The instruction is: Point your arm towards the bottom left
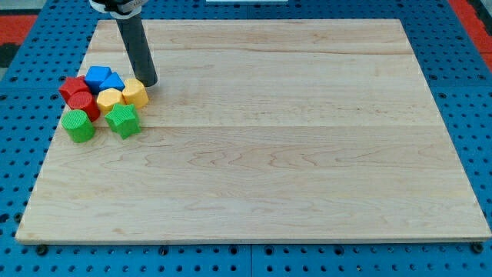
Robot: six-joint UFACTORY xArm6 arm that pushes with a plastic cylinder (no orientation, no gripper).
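We see my tip [148, 82] resting on the wooden board [269, 154] near its upper left; it is a bare rod with no jaws to open or close. It touches or nearly touches the yellow block [135, 93], at the upper right edge of a cluster with the blue blocks [104, 78], red blocks [77, 95] and green blocks [101, 123].
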